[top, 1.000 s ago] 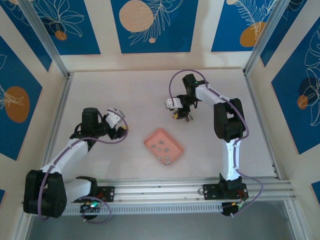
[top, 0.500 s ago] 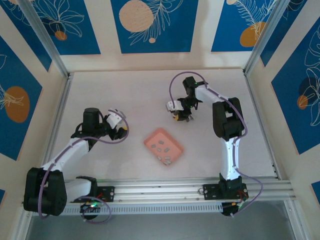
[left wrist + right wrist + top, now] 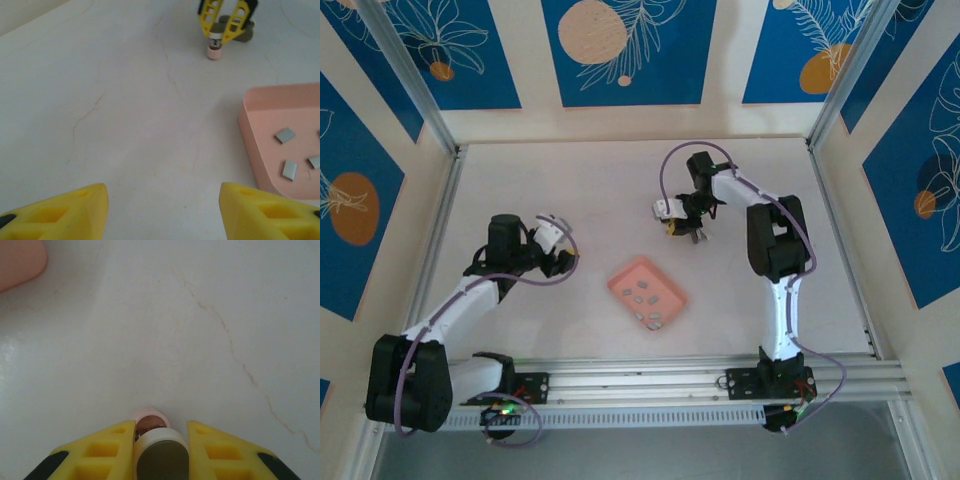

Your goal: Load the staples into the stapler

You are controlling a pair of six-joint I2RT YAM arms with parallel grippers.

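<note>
A small pinkish-white stapler point(image 3: 159, 447) stands on end on the table, held between the yellow fingers of my right gripper point(image 3: 160, 424), which is shut on it. From the left wrist view, that stapler point(image 3: 214, 49) hangs under the right gripper point(image 3: 225, 22), its pink end touching the table. Several tiny grey staples point(image 3: 285, 135) lie in the shallow pink tray point(image 3: 248, 125). My left gripper point(image 3: 162, 210) is open over bare table, left of the tray. Seen from above, the tray point(image 3: 620, 277) sits at centre, with the right gripper point(image 3: 672, 230) behind it and the left gripper point(image 3: 560, 262) to its left.
The table is white with thin hairline cracks. One corner of the pink tray point(image 3: 20, 260) shows at the upper left of the right wrist view. Aluminium frame rails and blue patterned walls bound the table on three sides.
The right gripper has shifted slightly and closed on the stapler. The left arm has crept a little away from its base. The tray and staples have not moved.
</note>
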